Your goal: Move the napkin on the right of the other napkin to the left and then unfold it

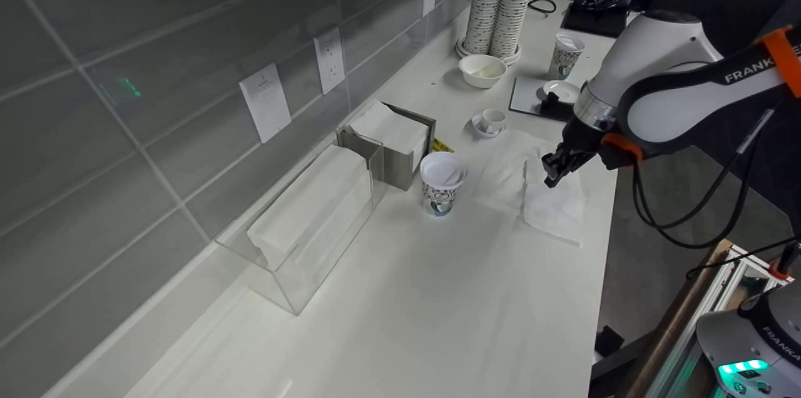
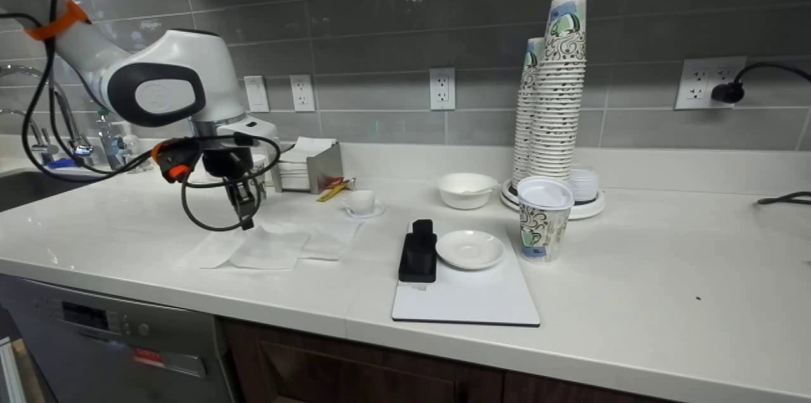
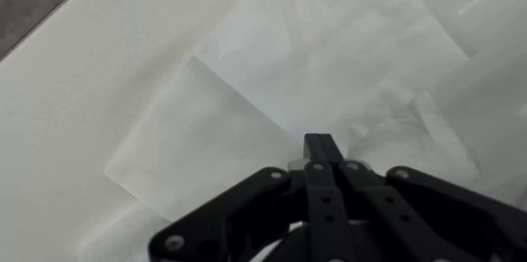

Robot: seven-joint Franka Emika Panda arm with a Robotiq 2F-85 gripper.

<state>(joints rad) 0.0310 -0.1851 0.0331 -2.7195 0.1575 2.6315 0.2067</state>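
where we see gripper [image 3: 318, 142]: lower wrist view, clenched; any hold unclear
napkin [image 1: 554, 213]: right of centre in an exterior view

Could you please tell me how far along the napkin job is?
Done, apparently: facing the wall, the napkin lies left of the other napkin. In hand: the closed gripper is over the napkin; I cannot tell if it pinches paper. Remaining: probably unfolding, as the napkin seems layered.

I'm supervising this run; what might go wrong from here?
The white napkins overlap, so moving one may drag another. The gripper is shut, but whether it pinches paper is unclear; it may lift empty. A paper cup stands near the napkins; a wide sweep could tip it.
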